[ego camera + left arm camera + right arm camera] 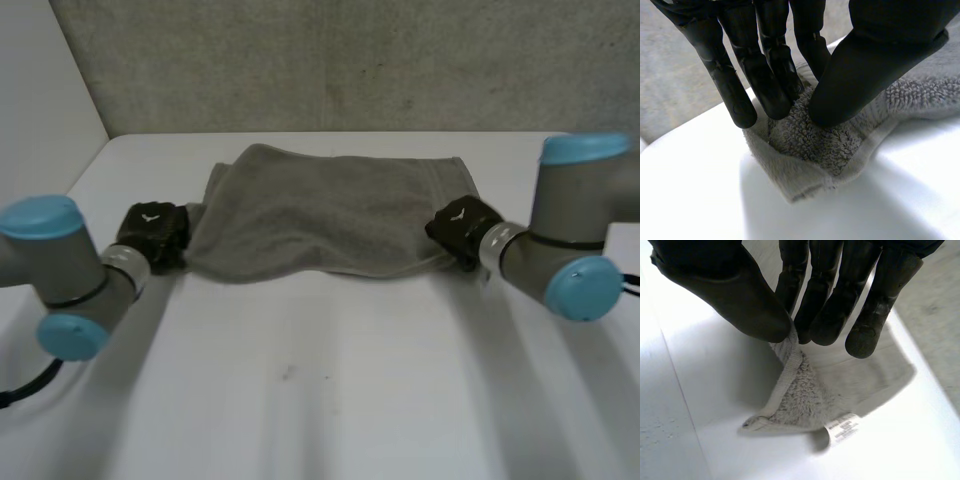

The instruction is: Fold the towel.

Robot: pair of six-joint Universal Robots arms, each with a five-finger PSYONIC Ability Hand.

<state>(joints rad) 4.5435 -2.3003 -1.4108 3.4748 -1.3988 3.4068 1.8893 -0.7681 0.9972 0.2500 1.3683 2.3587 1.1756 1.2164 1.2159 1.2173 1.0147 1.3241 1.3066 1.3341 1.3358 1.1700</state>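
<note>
A grey towel [330,212] lies folded across the far middle of the white table [330,380], its near edge sagging between my two hands. My left hand [152,236] is at the towel's near left corner [810,150], where its thumb and fingers pinch the cloth [790,120]. My right hand [462,230] is at the near right corner. There its thumb [745,305] and fingers [830,315] pinch the towel's hem [790,360], and the corner with a white label [842,427] hangs below the fingertips just above the table.
A grey wall [340,60] runs behind the table's far edge. Bare white table stretches from the towel's near edge toward me. Both arms [60,270] reach in from the near left and right sides.
</note>
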